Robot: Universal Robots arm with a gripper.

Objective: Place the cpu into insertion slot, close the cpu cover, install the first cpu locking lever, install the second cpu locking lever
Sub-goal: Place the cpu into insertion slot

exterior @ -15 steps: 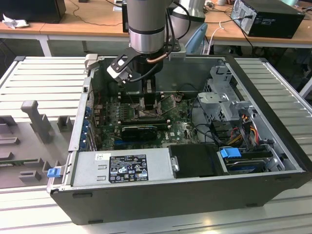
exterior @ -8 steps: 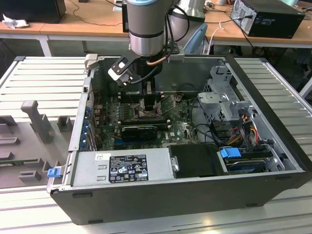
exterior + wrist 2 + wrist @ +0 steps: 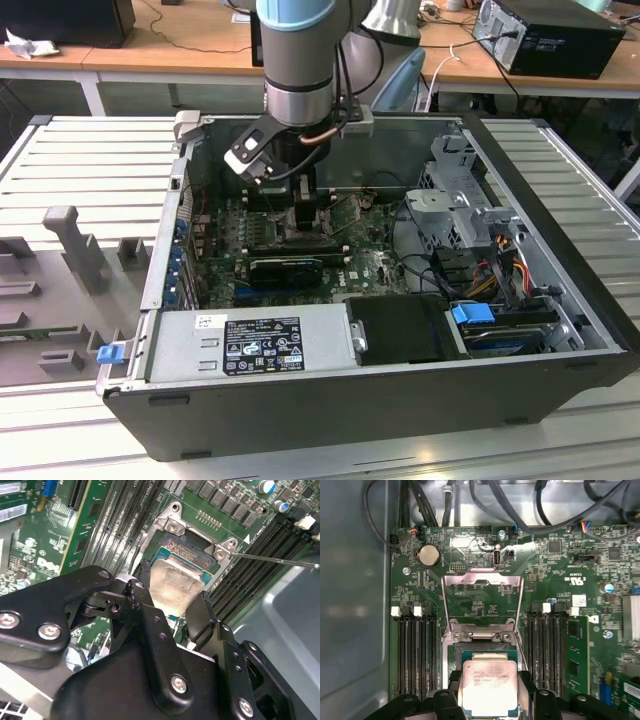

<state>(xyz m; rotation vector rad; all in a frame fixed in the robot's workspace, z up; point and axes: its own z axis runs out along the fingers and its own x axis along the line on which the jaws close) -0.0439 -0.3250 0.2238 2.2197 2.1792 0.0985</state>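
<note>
Positioned over an open black metal computer case [image 3: 330, 400] on the ribbed grey tabletop [image 3: 90, 170], with the hand [image 3: 303, 215] down inside, above the green circuit board [image 3: 370, 265].

Closed on the cpu [image 3: 175, 580], a small flat square chip with a dull silver-grey metal top. In both wrist views, gripped by 2 black fingers [image 3: 200, 612] pressed against 2 opposite edges of the chip.

Held squarely over the insertion slot [image 3: 481, 652], a square black-framed socket set in the board (seated or just above it: cannot tell). Beyond the chip, see a strip of the socket's inner field left uncovered.

In the first wrist view, note the cpu cover [image 3: 470, 580], a thin square silver-grey metal frame plate with a large square cut-out. Open, on the side of the socket away from the hand, with board showing through the cut-out.

Flanked on 2 sides by long black memory slots [image 3: 415, 650].

In the second wrist view, note a thin straight metal rod [image 3: 272, 560] running from 1 socket corner out across the memory slots.
</note>
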